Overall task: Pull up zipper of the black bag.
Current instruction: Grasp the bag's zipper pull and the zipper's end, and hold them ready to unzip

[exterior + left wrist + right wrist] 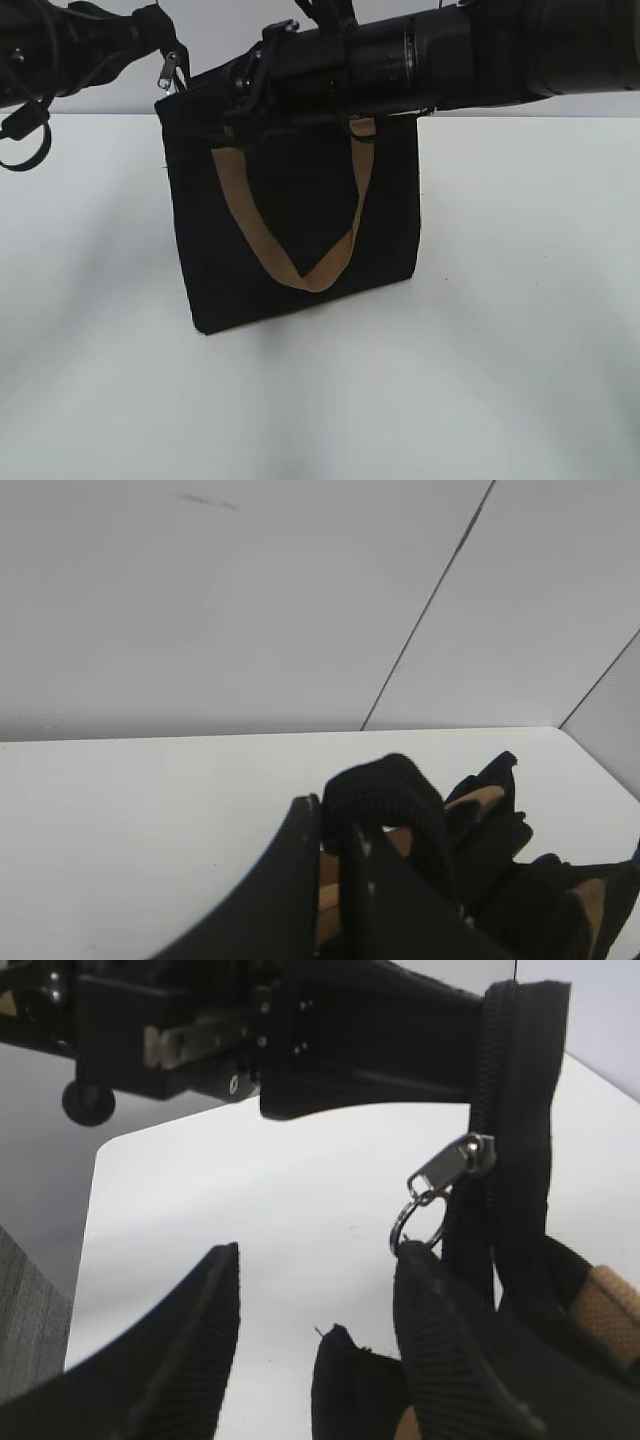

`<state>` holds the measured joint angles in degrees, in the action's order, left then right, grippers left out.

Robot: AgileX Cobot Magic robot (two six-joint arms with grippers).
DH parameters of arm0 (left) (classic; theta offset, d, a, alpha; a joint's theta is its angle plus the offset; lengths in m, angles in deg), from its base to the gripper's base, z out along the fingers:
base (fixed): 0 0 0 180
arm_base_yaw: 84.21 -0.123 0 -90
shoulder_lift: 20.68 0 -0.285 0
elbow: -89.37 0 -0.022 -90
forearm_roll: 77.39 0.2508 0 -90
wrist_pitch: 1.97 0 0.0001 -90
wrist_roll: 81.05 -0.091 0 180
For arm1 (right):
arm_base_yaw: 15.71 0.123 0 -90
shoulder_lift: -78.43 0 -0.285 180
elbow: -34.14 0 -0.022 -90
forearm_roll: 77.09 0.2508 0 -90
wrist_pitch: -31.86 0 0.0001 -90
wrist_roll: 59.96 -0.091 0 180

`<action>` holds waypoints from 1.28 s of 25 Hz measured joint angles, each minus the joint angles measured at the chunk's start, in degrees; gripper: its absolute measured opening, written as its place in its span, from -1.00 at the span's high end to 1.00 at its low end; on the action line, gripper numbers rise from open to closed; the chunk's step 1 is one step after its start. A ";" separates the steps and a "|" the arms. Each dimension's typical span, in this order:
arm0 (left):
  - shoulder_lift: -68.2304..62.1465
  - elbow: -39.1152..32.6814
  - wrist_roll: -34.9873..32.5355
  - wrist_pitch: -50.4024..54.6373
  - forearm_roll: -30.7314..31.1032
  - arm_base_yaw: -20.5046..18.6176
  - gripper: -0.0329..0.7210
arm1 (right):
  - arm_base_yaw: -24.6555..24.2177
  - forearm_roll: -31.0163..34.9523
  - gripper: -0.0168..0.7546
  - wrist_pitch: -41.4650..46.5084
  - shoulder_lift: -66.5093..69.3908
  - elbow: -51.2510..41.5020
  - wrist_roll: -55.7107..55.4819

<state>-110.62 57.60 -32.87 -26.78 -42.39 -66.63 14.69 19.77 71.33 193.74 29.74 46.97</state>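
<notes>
- exterior view: the bag [300,230] stands upright mid-desk [520,350], a tan strap [300,262] hanging down its near face.
- left gripper [150,30] pinches the bag's top left corner; left wrist view shows its jaws closed on black fabric.
- right wrist view alone shows the right gripper [315,1320] with jaws apart, holding nothing, one finger touching the ring of the zipper [510,1130] pull [445,1175].

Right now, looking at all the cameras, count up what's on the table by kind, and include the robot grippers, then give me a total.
Black bag: 1
Tan strap handles seen on the bag's front: 1
Zipper pulls, silvery metal: 1
Grippers: 2, the left gripper and the right gripper
Total: 5
</notes>
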 joint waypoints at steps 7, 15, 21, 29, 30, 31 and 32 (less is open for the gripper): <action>0.00 0.00 0.59 -0.97 0.29 0.00 0.89 | 0.00 3.65 -0.02 0.00 2.71 0.04 2.24; 0.00 0.00 0.65 -1.03 0.29 0.00 0.89 | 0.00 7.00 -0.02 -0.07 3.55 0.10 5.79; 0.00 0.00 0.65 -1.03 0.35 0.00 0.89 | 0.00 7.32 -0.02 -0.02 5.01 2.19 5.89; 0.00 0.00 0.65 -1.03 0.40 0.00 0.89 | 0.00 7.46 0.26 -1.31 5.72 3.30 5.60; 0.00 0.00 0.65 -1.03 0.40 0.00 0.89 | 0.00 7.52 0.29 -1.38 5.88 3.30 5.54; 0.00 0.00 0.65 -1.03 0.40 0.00 0.89 | 0.00 7.52 0.31 -1.38 6.10 3.30 5.42; 0.00 0.00 0.65 -1.03 0.40 0.00 0.89 | 0.00 7.52 0.32 -1.26 6.21 3.30 5.42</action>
<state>-110.62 57.60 -32.22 -27.81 -41.99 -66.63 14.69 27.29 70.07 199.95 33.04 52.39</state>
